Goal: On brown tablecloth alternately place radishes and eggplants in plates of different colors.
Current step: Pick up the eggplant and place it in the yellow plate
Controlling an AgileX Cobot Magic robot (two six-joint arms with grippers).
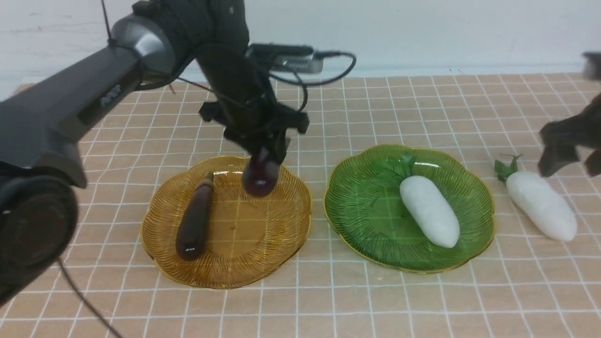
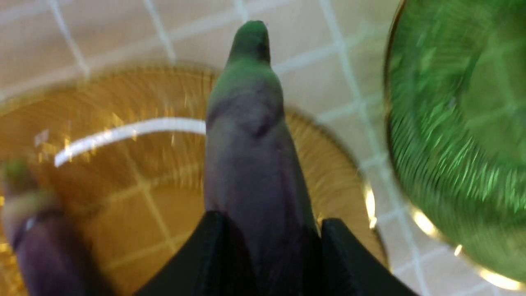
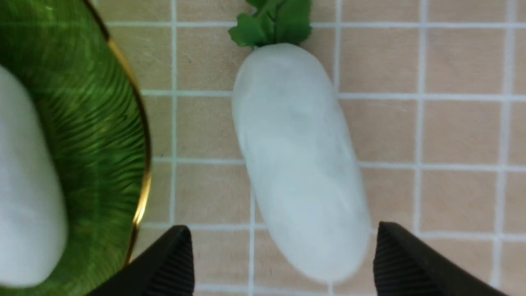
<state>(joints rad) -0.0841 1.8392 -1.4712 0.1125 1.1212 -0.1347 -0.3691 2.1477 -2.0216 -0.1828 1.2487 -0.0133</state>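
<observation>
One eggplant (image 1: 193, 220) lies in the left, amber plate (image 1: 235, 281); left gripper (image 1: 268, 157) grips another above it; one radish (image 1: 429, 211) fills green plate (image 1: 408, 266); right gripper (image 3: 283, 250) open, second radish (image 1: 542, 205) awaits on cloth (image 1: 314, 300).

Before you, one radish (image 1: 429, 211) lies in the right plate (image 1: 375, 253), another (image 1: 541, 205) right of it; an eggplant (image 1: 195, 218) lies in the left plate (image 1: 235, 277).

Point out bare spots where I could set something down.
Bare: the tablecloth in front of both plates, and the green plate's left half. Crowded: the amber plate's left side, under an eggplant.
</observation>
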